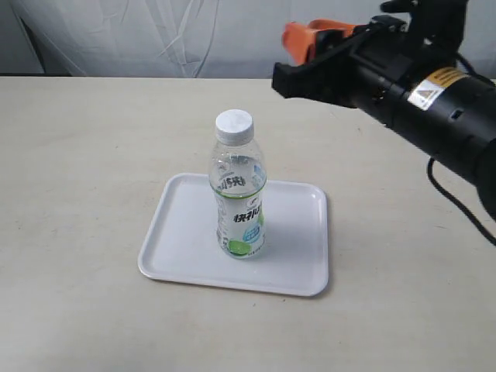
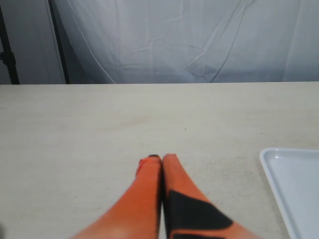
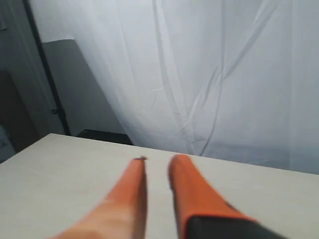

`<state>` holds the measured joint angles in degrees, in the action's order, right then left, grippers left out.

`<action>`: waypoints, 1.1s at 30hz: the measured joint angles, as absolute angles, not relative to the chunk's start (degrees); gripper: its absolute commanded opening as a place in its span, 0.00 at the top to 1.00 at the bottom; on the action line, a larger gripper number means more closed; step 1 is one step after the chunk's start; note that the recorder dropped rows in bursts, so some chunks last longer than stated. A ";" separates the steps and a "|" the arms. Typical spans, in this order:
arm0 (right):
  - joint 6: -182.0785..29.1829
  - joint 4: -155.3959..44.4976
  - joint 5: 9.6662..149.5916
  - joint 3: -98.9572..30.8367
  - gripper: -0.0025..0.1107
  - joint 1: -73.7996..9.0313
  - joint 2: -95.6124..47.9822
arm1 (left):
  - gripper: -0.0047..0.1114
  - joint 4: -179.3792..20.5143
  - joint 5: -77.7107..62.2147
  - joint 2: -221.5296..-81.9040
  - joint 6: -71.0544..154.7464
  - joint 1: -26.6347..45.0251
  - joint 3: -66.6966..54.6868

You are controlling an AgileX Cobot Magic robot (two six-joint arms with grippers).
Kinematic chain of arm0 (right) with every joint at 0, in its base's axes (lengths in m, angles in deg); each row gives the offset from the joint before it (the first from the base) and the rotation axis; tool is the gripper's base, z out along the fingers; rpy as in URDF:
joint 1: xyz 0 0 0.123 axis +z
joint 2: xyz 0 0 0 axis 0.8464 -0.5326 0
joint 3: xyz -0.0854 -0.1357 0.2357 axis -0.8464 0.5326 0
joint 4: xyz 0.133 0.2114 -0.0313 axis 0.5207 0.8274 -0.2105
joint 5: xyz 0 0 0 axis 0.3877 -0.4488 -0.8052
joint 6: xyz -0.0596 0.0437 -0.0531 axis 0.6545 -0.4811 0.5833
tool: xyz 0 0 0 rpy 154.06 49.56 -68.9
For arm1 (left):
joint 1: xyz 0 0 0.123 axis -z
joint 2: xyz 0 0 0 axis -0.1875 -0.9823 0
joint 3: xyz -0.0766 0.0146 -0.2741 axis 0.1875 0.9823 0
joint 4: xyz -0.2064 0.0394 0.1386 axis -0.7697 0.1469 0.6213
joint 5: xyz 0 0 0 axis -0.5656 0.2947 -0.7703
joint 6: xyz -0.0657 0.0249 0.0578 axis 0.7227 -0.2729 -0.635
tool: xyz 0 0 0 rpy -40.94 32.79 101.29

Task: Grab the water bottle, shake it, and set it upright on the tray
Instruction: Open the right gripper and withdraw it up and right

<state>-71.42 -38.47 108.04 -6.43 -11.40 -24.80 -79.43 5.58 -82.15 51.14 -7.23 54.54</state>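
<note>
One water bottle stood upright at frame centre on one tray. Of two grippers, the left gripper was pressed together; the right gripper was slightly spread, empty.

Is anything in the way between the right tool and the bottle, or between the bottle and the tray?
Nothing visible does. The bottle already stands upright on the tray. In the exterior view the right tool hangs up and to the right of it, with only open air between them.
</note>
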 measured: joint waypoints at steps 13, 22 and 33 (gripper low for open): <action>-36.91 -12.13 97.88 -5.40 0.94 -11.40 -11.53 | 0.96 -79.43 5.58 -82.15 51.14 -7.23 54.54; -17.37 11.34 98.55 -1.08 0.94 -11.40 -6.83 | 0.96 -79.43 5.58 -82.15 51.14 -7.23 54.54; -16.72 13.63 98.86 -1.08 0.94 -11.26 -6.52 | 0.96 -79.43 5.58 -82.15 51.14 -7.23 54.54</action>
